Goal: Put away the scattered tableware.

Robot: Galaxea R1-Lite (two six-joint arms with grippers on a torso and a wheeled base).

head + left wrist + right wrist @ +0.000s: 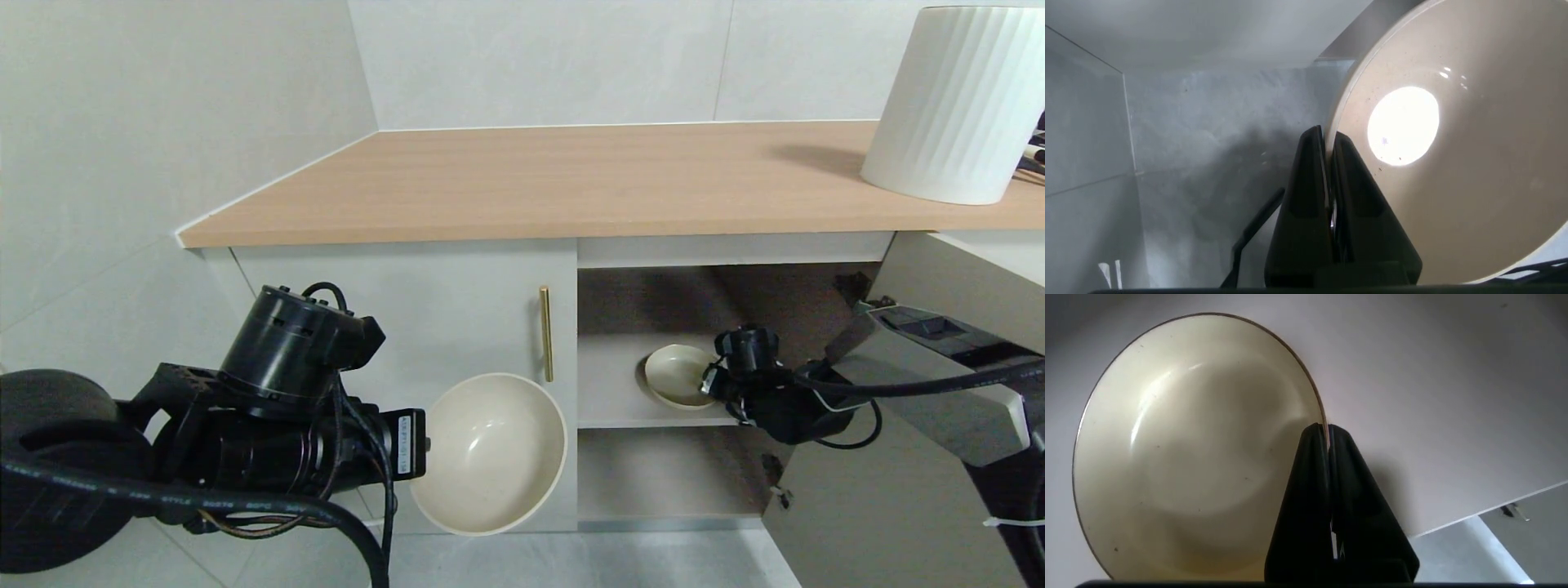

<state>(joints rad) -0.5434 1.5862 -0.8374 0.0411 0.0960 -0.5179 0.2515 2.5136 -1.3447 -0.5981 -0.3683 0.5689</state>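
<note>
Left pincer [423, 447] clamps bowl [490, 453] rim; right pincer [707, 384] clamps dish [671, 374] at cabinet shelf [608, 392]; wood countertop [531, 180] above.

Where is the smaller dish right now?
In the head view, right side: the dish is inside the open cabinet at its shelf, just right of the gold handle, its rim pinched by the right gripper.

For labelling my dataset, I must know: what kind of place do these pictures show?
Probably a kitchen: a wooden countertop over an open cabinet, tiled walls, and tableware: a bowl in the left pincer, a dish held at the shelf by the right pincer.
</note>
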